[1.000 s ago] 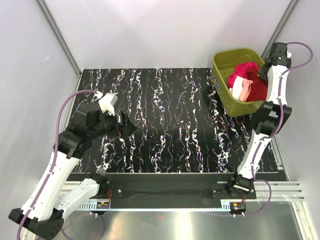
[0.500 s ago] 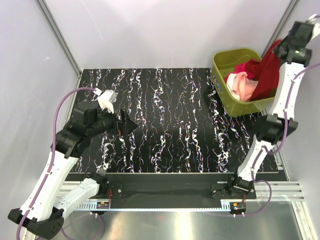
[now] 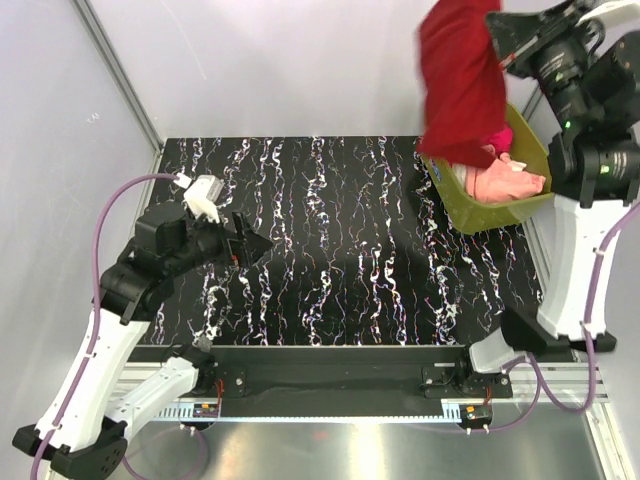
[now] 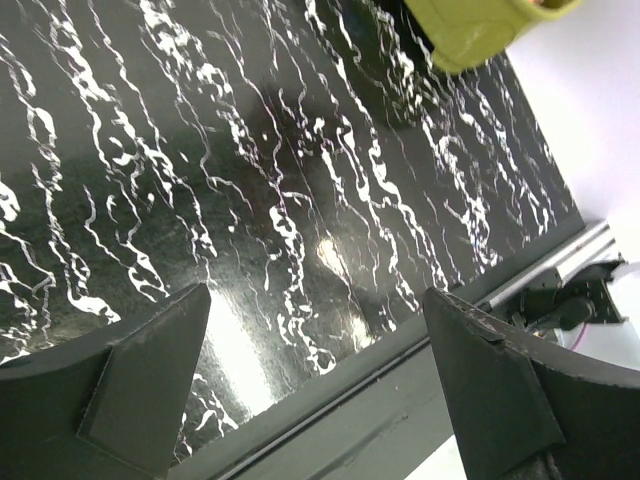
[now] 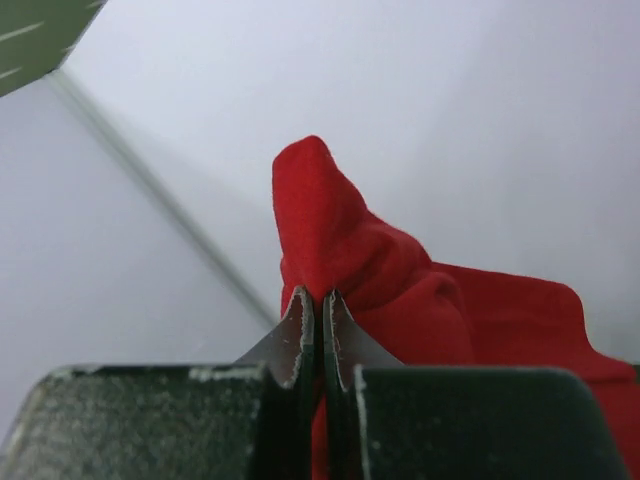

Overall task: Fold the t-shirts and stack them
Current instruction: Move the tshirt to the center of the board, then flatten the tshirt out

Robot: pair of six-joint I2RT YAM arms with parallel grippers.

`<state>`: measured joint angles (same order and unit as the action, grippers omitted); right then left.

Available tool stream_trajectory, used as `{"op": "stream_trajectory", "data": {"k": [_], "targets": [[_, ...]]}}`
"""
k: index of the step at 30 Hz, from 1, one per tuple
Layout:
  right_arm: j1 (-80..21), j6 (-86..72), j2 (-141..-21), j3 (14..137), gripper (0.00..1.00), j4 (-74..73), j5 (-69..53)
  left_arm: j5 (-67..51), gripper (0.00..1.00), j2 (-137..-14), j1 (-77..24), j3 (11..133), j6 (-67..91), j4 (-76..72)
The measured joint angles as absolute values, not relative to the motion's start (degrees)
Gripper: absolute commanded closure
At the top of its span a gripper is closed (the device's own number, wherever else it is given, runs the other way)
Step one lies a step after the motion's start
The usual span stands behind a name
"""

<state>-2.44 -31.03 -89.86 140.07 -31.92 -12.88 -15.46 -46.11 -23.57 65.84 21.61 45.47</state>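
Though right claw (image 5: 312, 300) clamped on red shirt (image 3: 460, 80), left claw (image 3: 252, 246) agape over marbled table (image 3: 330, 230).

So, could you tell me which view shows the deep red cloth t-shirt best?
Top external: the deep red cloth t-shirt hangs there nearly whole. Right wrist shows only a fold pinched between the right fingers; left wrist shows none.

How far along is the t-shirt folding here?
Nothing is folded or stacked yet. In hand: the right gripper is shut on the deep red t-shirt, hanging above the olive-green tub. Remaining: the magenta t-shirt and peach t-shirt lie in the tub; the left gripper is open.
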Motion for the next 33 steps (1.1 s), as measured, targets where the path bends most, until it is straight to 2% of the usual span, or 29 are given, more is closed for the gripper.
{"op": "stream_trajectory", "data": {"k": [1,2,6,7,10,11,13,16,20,21,24,26,29,32,33], "targets": [[-3.7,-33.2,-87.7,136.2,1.00,-29.8,-15.0,-14.7,0.06,-45.8,-23.6,66.2,21.7,45.5],[-5.7,-35.0,-85.7,131.7,0.95,-28.1,-16.6,-13.6,0.06,-45.4,-23.6,66.7,21.8,45.8],[-16.1,-39.8,-79.4,111.9,0.67,-22.7,-24.4,-8.6,0.06,-44.4,-23.6,68.6,22.3,47.6],[-18.7,-41.4,-78.3,106.0,0.42,-21.3,-26.7,-7.3,0.05,-44.3,-23.6,69.1,22.5,48.1],[-24.1,-43.9,-77.9,89.6,0.08,-20.9,-31.1,-4.1,0.04,-44.1,-23.6,70.7,22.8,49.6],[-25.3,-44.0,-78.5,84.9,0.04,-22.4,-31.7,-3.1,0.04,-44.2,-23.6,71.0,23.0,50.3],[-26.3,-42.2,-80.1,78.0,0.04,-30.8,-30.5,-1.6,0.04,-44.9,-23.6,71.4,23.7,51.6],[-26.2,-37.9,-81.5,75.4,0.07,-41.5,-26.3,-1.5,0.08,-47.5,-23.6,71.4,24.6,53.1],[-26.1,-33.1,-81.6,74.8,0.36,-46.1,-23.9,-5.8,0.14,-54.8,-23.6,68.6,26.1,52.1],[-26.1,-32.5,-81.6,74.1,0.37,-46.3,-23.9,-7.4,0.16,-57.0,-23.6,67.2,26.5,51.6],[-26.1,-31.3,-83.1,70.5,0.37,-45.9,-24.7,-11.7,0.21,-65.0,-23.6,63.0,27.6,49.3],[-26.1,-30.7,-85.8,68.4,0.28,-44.9,-25.1,-14.2,0.21,-70.8,-23.6,60.4,28.1,46.7],[-25.8,-29.5,-91.0,67.0,0.24,-43.4,-25.9,-16.3,0.20,-76.7,-23.6,59.1,28.7,44.0],[-25.3,-28.4,-96.5,66.7,0.25,-41.2,-26.9,-17.4,0.22,-81.0,-23.6,59.6,28.8,41.3],[-25.1,-28.2,-98.0,66.7,0.30,-40.5,-27.1,-17.8,0.22,-82.1,-23.6,59.9,28.9,40.9]]}}
